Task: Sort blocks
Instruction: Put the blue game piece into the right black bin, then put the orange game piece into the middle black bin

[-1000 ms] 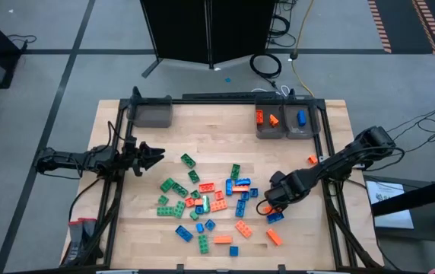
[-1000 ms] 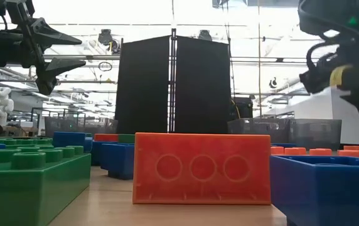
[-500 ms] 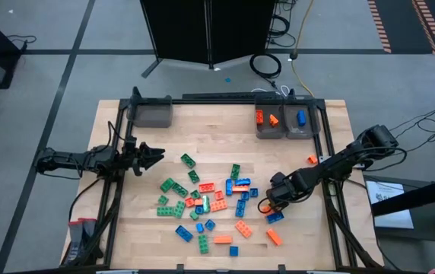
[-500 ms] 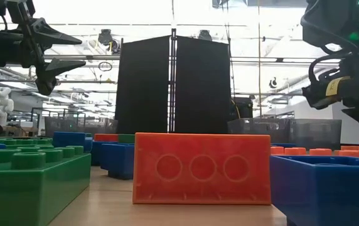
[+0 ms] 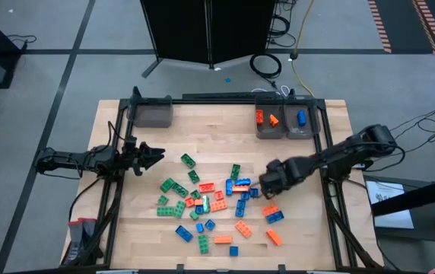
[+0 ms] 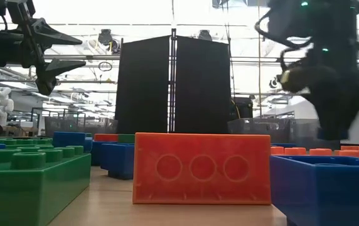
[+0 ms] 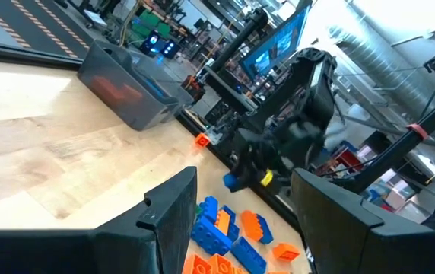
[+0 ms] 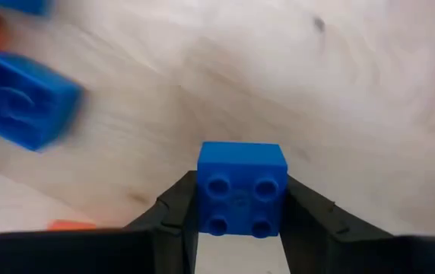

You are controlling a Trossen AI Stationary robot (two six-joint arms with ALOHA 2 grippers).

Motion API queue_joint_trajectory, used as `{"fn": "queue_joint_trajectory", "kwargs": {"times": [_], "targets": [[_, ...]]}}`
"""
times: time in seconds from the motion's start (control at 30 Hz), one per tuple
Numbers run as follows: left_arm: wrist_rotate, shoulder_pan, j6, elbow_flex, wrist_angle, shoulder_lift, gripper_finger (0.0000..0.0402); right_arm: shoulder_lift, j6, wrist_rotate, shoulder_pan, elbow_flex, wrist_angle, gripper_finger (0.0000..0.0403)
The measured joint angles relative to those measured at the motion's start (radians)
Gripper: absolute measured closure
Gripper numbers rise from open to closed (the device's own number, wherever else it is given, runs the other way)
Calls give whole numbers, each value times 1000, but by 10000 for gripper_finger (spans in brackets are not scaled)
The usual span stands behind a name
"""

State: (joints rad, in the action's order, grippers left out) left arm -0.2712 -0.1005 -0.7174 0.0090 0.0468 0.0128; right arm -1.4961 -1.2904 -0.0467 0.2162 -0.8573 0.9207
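- The right gripper (image 5: 268, 180) hangs over the counter (image 5: 217, 129), at the right edge of the scattered blocks (image 5: 210, 202), with one block (image 8: 241, 189) between its fingers.
- Most blocks lie to its left; a few lie just in front of it.
- Two bins (image 5: 284, 122) stand behind it, at the counter's far edge, with blocks in them.
- The left gripper (image 5: 153, 157) waits left of the blocks; another bin (image 5: 150, 114) stands behind it.

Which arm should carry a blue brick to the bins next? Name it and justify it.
Right. The right gripper already clamps a blue block and sits nearer the bin holding blue. The left gripper hangs open at the table's left, empty.
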Motion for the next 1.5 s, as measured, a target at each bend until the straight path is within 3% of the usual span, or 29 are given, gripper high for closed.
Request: {"fn": "queue_joint_trajectory", "kwargs": {"times": [0.27, 0.5, 0.77, 1.0, 1.17, 1.27, 1.37, 1.5], "targets": [[-7, 0, 0, 0, -3, 8, 186, 158, 221, -171, -325, -70, 213, 285], [-7, 0, 0, 0, -4, 13, 186, 329, 342, -274, -650, -75, 233, 285], [-17, 0, 0, 0, -4, 13, 186, 280, 476, -321, -929, -76, 166, 285], [-18, 0, -7, 0, -4, 13, 186, 162, 581, -342, -1029, -76, 101, 277], [-18, 0, -8, 0, -4, 13, 186, 136, 619, -352, -1053, -76, 100, 126], [-18, 0, -8, 0, -4, 13, 186, 147, 620, -374, -1059, -76, 101, 65], [-18, 0, -8, 0, -4, 13, 186, 171, 629, -357, -1059, -85, 117, 52], [-18, 0, -8, 0, -4, 13, 186, 242, 633, -327, -1004, -100, 210, 75]]}}
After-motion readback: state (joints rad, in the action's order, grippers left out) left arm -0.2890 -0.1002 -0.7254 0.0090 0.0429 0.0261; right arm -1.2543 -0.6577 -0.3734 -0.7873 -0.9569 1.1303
